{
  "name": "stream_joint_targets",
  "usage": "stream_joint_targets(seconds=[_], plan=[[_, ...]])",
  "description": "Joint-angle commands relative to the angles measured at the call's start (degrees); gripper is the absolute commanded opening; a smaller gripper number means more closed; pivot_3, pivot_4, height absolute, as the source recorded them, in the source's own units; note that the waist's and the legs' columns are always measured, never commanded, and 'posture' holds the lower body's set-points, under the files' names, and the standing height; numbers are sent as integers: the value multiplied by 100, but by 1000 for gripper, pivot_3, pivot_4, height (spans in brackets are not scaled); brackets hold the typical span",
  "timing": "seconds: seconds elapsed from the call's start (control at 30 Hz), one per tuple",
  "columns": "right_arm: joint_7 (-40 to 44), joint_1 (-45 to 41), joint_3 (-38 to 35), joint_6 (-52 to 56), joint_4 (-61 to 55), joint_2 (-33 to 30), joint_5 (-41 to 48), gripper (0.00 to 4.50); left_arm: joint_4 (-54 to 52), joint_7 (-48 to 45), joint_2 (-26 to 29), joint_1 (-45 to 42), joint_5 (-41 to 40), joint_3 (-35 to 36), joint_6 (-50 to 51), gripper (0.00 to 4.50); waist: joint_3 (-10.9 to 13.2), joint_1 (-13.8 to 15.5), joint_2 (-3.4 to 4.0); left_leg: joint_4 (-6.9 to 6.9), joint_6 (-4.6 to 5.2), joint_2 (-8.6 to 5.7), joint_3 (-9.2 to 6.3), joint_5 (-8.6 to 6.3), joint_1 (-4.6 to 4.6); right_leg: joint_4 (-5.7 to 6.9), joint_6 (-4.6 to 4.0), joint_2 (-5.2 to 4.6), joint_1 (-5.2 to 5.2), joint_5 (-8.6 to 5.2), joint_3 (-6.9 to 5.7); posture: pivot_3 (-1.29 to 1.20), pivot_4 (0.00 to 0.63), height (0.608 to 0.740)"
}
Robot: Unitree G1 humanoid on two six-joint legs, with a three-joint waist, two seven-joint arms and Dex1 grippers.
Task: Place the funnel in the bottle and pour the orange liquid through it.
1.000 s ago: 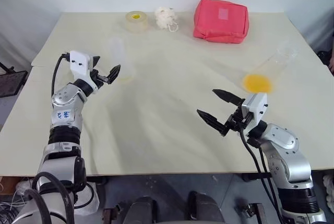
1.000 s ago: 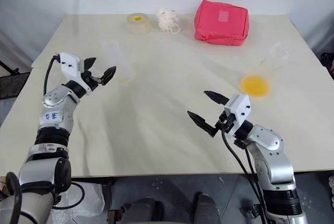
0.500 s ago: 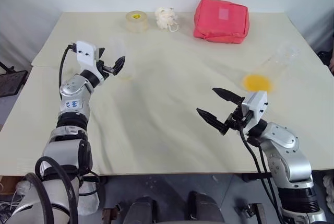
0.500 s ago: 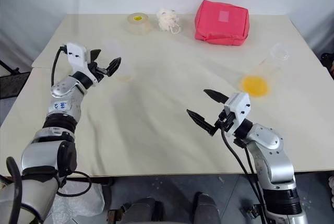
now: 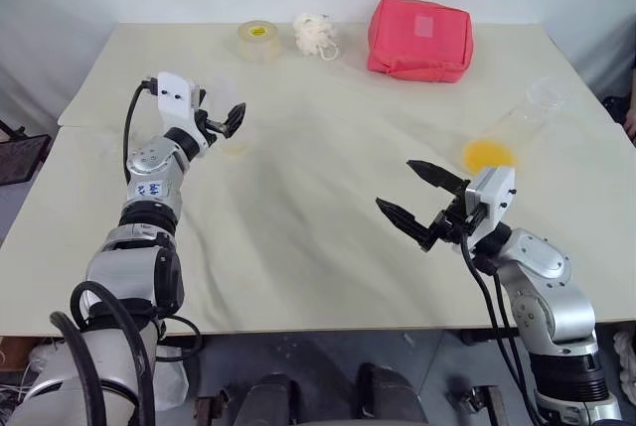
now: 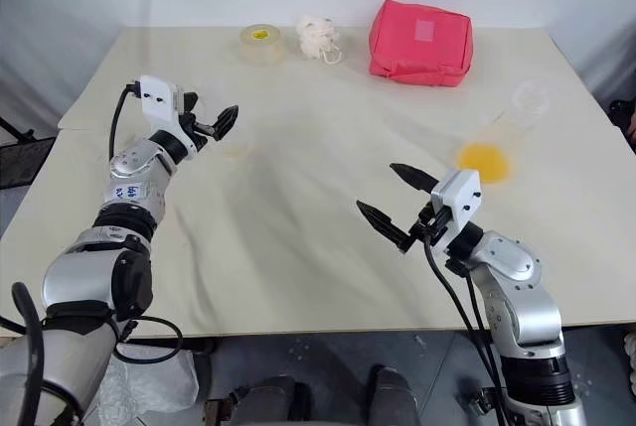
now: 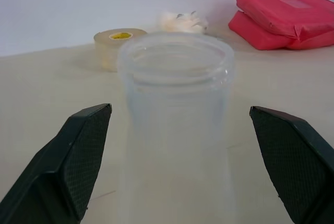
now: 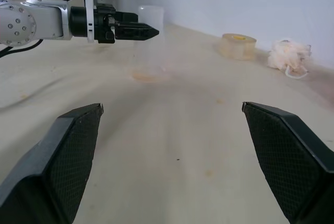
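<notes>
Left wrist view looks straight at the bottle (image 7: pixel 176 130) — clear plastic, upright, its wide round mouth up, lower body cut off by the frame edge and its walls so faint they blur into the table (image 7: pixel 42 88). It stands between the left gripper (image 5: pixel 225 118) fingers, spread wide and holding nothing. Far across the cream table, a clear flask (image 5: pixel 524 120) stands upright, mouth up, orange liquid (image 5: pixel 488 155) pooled low. The right gripper (image 5: pixel 415 199) — fully spread, empty — hovers near it. The funnel cannot be made out.

I can barely make out the bottle (image 5: pixel 231 113) at upper left; my left gripper (image 5: pixel 225 120) hides part of it.
</notes>
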Motion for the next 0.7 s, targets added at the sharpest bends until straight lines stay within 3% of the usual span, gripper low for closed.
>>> stream_joint_targets(seconds=[0.03, 0.2, 0.47, 0.6, 0.7], plan=[[-45, -87, -192, -63, -275, -57, 121, 4500, 24, 91, 8, -239, 33, 37, 41, 3891, 0, -3, 0, 0, 0, 0, 0, 0, 0, 0, 0, 0, 0, 0, 0, 0, 150, 740], [-65, -83, -203, -81, -281, -62, 112, 4500, 58, 77, 0, -302, 72, 31, 197, 2344, 0, -4, -1, 0, 0, -1, -2, 0, 0, 3, 0, 0, 0, 0, -1, 0, 150, 740], [-48, -148, -252, -88, -226, -95, 124, 4500, -169, -316, 137, -267, 34, 37, 278, 2294, 0, -24, -1, 0, 0, -1, -1, 0, 0, 4, 0, -1, -1, 0, -1, 0, 150, 740], [25, -228, -329, -58, -139, -154, 173, 4500, -721, -1324, 169, -54, -129, -22, 313, 2294, 0, -30, -2, 1, 0, -2, -1, 0, -2, 4, 0, -1, -2, 0, -2, 0, 150, 740], [254, -250, -386, 40, -85, -293, 344, 4500, -1763, -2132, 113, 352, -400, -120, 682, 2294, 0, -90, -2, 1, 0, 0, -3, 0, -1, 6, 0, -1, -2, 0, -3, 0, 150, 740]])
